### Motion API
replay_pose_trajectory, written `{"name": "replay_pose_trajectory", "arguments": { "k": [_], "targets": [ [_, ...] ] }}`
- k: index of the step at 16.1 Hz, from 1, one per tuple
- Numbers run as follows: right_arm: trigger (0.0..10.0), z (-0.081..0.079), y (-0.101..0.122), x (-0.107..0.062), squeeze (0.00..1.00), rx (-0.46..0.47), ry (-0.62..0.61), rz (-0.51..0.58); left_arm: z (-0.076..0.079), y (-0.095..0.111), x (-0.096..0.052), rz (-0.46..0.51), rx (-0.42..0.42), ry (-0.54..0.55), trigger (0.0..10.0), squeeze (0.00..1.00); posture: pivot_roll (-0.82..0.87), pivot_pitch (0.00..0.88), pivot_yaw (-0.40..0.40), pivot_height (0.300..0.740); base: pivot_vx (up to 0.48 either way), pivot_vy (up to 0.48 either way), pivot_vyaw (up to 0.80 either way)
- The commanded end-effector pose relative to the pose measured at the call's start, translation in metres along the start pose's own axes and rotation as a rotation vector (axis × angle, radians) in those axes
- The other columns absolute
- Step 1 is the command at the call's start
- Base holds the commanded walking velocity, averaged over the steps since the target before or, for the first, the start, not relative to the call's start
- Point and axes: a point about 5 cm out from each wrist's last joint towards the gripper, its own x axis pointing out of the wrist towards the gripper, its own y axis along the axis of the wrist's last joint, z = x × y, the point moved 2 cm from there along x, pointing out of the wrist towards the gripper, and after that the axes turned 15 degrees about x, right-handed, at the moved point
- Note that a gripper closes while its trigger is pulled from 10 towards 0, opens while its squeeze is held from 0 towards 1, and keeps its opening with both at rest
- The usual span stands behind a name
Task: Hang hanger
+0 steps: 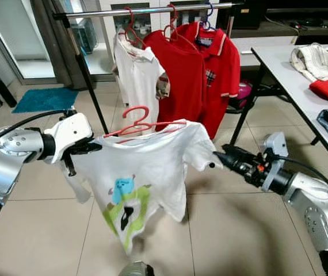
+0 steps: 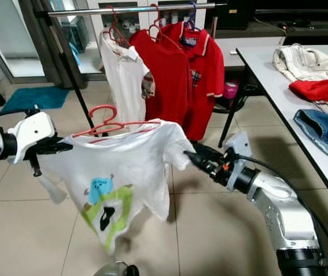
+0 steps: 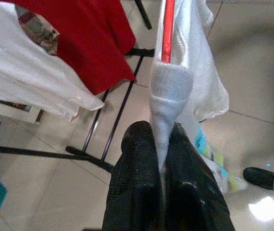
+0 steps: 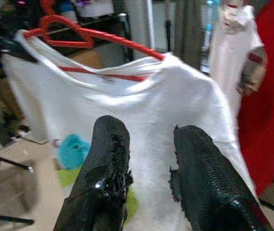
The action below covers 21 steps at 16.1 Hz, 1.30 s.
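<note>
Left tool [image 1: 89,148] clenched on one sleeve of the white printed T-shirt [image 1: 141,178] draped on a red plastic hanger [image 1: 138,123], right tool [image 1: 217,157] parted at the other sleeve, before the metal clothes rail [image 1: 147,11].

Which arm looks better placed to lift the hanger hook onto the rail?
Probably the left. The left gripper is shut on the shirt at the hanger's end, carrying it. The right gripper is open at the other sleeve. The rail is ahead.
</note>
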Motion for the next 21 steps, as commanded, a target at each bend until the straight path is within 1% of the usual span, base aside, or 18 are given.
{"name": "replay_pose_trajectory", "arguments": {
  "k": [1, 3, 5, 7, 8, 9, 10, 11, 13, 15, 16, 17, 18, 19, 20, 21],
  "targets": [
    [10.0, -0.007, 0.003, 0.0, 1.0, -0.016, 0.045, 0.018, -0.012, 0.008, -0.008, 0.041, 0.021, 0.034, 0.0, 0.0, 0.0, 0.0, 0.087, 0.74, 0.0, 0.0, 0.0],
    [10.0, -0.013, 0.003, 0.0, 1.0, -0.018, 0.088, 0.015, -0.013, 0.016, -0.011, 0.11, 0.029, 0.002, 0.0, 0.0, 0.0, 0.0, 0.085, 0.74, 0.0, 0.0, 0.0],
    [10.0, -0.014, 0.0, 0.0, 1.0, -0.014, 0.1, -0.001, -0.014, 0.02, -0.013, 0.136, 0.03, -0.016, 0.0, 0.0, 0.0, 0.0, 0.085, 0.74, 0.0, 0.0, 0.0],
    [10.0, -0.012, -0.004, 0.0, 1.0, -0.021, 0.083, -0.03, -0.016, 0.022, -0.015, 0.149, 0.038, -0.033, 0.0, 0.0, 0.0, 0.0, 0.08, 0.74, 0.0, 0.0, 0.0],
    [10.0, 0.0, -0.011, 0.001, 1.0, -0.031, -0.006, -0.078, -0.018, 0.023, -0.017, 0.153, 0.042, -0.04, 0.0, 0.0, 0.0, 0.0, 0.078, 0.74, 0.0, 0.0, 0.0],
    [10.0, 0.011, -0.016, 0.001, 1.0, -0.007, -0.082, -0.108, -0.02, 0.025, -0.019, 0.163, 0.047, -0.075, 0.0, 0.0, 0.0, 0.0, 0.078, 0.74, 0.0, 0.0, 0.0],
    [10.0, 0.01, -0.016, 0.001, 0.81, -0.006, -0.079, -0.1, -0.019, 0.024, -0.019, 0.162, 0.049, -0.083, 0.0, 0.0, 0.0, 0.0, 0.088, 0.74, 0.0, 0.0, 0.0],
    [10.0, 0.009, -0.014, 0.002, 0.0, -0.007, -0.075, -0.087, -0.019, 0.023, -0.02, 0.155, 0.055, -0.104, 0.0, 0.0, 0.0, 0.0, 0.094, 0.74, 0.0, 0.0, 0.0],
    [10.0, 0.006, -0.012, 0.003, 0.0, -0.022, -0.071, -0.06, -0.019, 0.023, -0.018, 0.154, 0.06, -0.115, 0.0, 0.0, 0.0, 0.0, 0.105, 0.74, 0.0, 0.0, 0.0],
    [10.0, 0.005, -0.007, 0.004, 0.0, -0.041, -0.096, -0.031, -0.019, 0.023, -0.015, 0.142, 0.069, -0.112, 0.0, 0.0, -0.01, 0.0, 0.107, 0.74, 0.0, 0.0, 0.0],
    [10.0, 0.0, -0.001, 0.006, 0.0, -0.055, -0.09, -0.011, -0.018, 0.021, -0.011, 0.126, 0.071, -0.095, 0.0, 0.0, -0.01, 0.0, 0.107, 0.74, 0.0, 0.0, 0.0],
    [10.0, -0.009, 0.007, 0.009, 0.0, -0.064, -0.072, 0.025, -0.015, 0.021, -0.006, 0.127, 0.062, -0.082, 0.0, 0.0, -0.01, 0.0, 0.107, 0.74, 0.0, 0.0, 0.0],
    [10.0, -0.018, 0.02, 0.012, 0.0, -0.083, -0.062, 0.093, -0.004, 0.022, 0.0, 0.152, 0.05, -0.111, 0.0, 0.0, -0.01, 0.0, 0.108, 0.74, 0.0, 0.0, 0.0],
    [10.0, -0.023, 0.028, 0.013, 0.0, -0.114, -0.056, 0.118, 0.001, 0.024, 0.001, 0.171, 0.047, -0.134, 0.0, 0.0, -0.01, 0.0, 0.108, 0.74, 0.0, 0.0, 0.0],
    [10.0, -0.028, 0.04, 0.015, 0.0, -0.16, -0.041, 0.146, 0.006, 0.027, 0.003, 0.196, 0.046, -0.163, 0.0, 0.0, -0.02, 0.0, 0.109, 0.74, 0.0, 0.0, 0.0],
    [10.0, -0.035, 0.051, 0.018, 0.0, -0.23, -0.005, 0.139, 0.009, 0.031, 0.005, 0.219, 0.054, -0.189, 0.0, 0.0, -0.02, 0.0, 0.107, 0.74, 0.0, 0.0, 0.0]
  ]
}}
